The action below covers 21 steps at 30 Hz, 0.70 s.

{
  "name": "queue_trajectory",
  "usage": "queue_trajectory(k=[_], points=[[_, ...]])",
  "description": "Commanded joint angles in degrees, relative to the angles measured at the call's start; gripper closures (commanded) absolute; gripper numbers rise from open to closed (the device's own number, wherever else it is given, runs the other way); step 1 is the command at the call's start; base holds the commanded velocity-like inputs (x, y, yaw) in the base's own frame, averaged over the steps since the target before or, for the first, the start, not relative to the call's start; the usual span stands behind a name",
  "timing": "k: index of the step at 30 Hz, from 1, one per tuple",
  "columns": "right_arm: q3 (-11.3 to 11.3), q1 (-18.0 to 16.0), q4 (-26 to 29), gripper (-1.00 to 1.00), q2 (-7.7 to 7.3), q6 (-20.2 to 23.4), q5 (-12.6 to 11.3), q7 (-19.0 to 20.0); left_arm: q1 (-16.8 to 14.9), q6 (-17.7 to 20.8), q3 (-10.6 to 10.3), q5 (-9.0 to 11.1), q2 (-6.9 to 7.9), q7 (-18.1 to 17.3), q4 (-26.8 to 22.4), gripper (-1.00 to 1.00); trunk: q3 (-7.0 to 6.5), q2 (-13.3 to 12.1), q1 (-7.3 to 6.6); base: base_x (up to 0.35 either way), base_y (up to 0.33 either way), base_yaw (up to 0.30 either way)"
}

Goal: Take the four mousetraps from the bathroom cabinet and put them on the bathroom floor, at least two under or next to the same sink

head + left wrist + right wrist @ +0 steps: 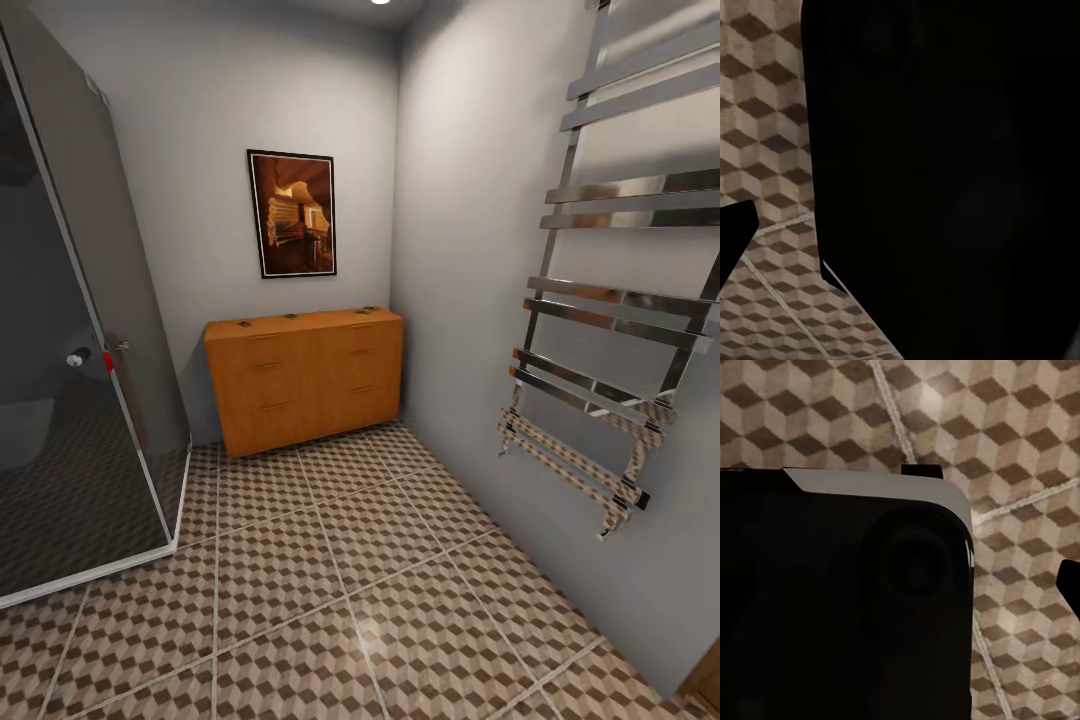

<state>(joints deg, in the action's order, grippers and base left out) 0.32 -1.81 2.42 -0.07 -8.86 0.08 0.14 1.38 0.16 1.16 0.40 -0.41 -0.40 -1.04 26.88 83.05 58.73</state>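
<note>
— Where's the cabinet?
— At about 11 o'clock in the head view: the orange-brown cabinet (305, 378), pushed into the far corner against both walls, drawers shut, slim bar handles showing.
— And the mousetraps?
— Lying on the cabinet top: four small dark specks, the mousetraps (243, 324), spaced in a row from the left end to the right end. Too small to make out any detail.
— Anything around it?
— Hanging above: a dark-framed picture (292, 213). At 9 o'clock: a glass shower cabin (70, 330) with a dark floor inside. At 3 o'clock: a chrome towel rail (620, 300) mounted on the grey wall.
— The floor?
— Stretching from the cabinet toward the camera: the cube-patterned bathroom floor (330, 580), pale grout lines, nothing lying on it.
— State of each gripper?
— Can't tell, for either. Both wrist views looking down at the same tiles, mostly blocked by dark bodywork; just black slivers at the edges.
</note>
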Motion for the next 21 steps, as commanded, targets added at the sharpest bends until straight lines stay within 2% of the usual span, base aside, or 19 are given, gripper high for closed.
queue_trajectory(k=[1, 16, 20, 21], points=[[0.03, -0.03, -0.05, -1.0, -0.01, -0.19, 0.01, 0.02, 0.03, 0.0, 0.12, 0.04, -0.01, -0.04, -0.11, -1.0, 0.05, 0.02, 0.0, 0.0, 0.0, 0.0], [-0.07, -0.03, 0.87, -1.0, 0.25, -2.12, -0.07, 0.13, 0.03, -0.05, -0.01, 0.0, -0.31, -0.07, -1.03, -1.0, 0.05, 0.02, 0.0, 0.0, 0.0, 0.0], [-0.06, -0.09, 4.51, -1.0, 0.26, -1.7, 0.13, -0.52, 0.03, 0.33, 0.33, 0.4, -0.04, 0.3, -5.54, -1.0, 0.05, 0.02, 0.0, 0.0, 0.0, 0.0], [-0.06, -0.2, 7.5, -1.0, 0.22, -1.52, 0.46, -1.38, 0.01, 0.58, 1.86, 1.75, 0.68, 0.84, -8.15, -1.0, 0.05, 0.02, 0.0, 0.0, 0.0, 0.0]])
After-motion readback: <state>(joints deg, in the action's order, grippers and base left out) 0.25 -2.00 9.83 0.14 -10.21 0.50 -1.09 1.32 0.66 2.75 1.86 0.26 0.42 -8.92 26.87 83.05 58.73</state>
